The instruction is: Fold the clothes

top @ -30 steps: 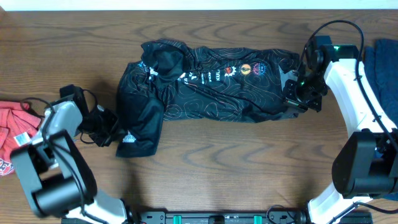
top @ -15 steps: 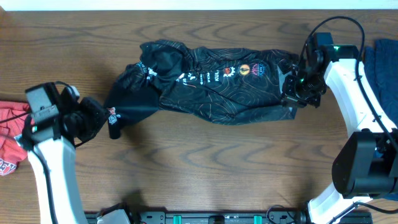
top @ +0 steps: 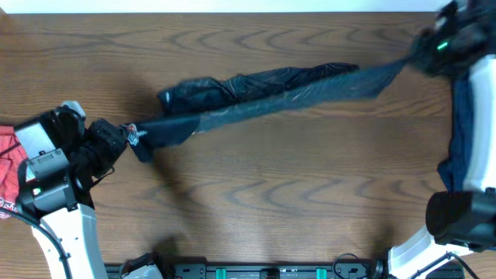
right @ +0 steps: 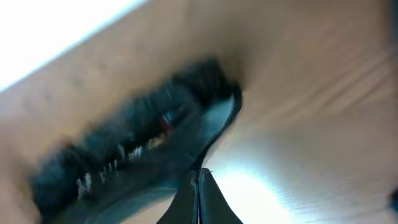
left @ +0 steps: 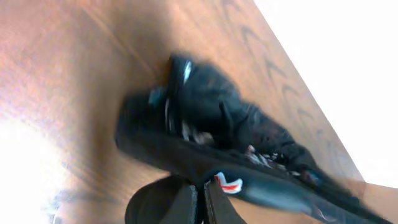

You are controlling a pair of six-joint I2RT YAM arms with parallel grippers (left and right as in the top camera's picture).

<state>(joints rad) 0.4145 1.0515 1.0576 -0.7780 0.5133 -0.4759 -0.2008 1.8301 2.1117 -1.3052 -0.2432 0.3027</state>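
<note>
Across upper counter (top: 256,217): black jersey (top: 271,97) stretched in a long band, centre left to upper right. Left hand (top: 133,141) clamped on its left end. Right hand (top: 418,58), blurred, clamped on its right end.

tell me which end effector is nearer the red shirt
Left. The left end effector clamps the black cycling jersey just right of the red shirt; the right end effector holds the jersey's opposite end, far over on the right.
</note>
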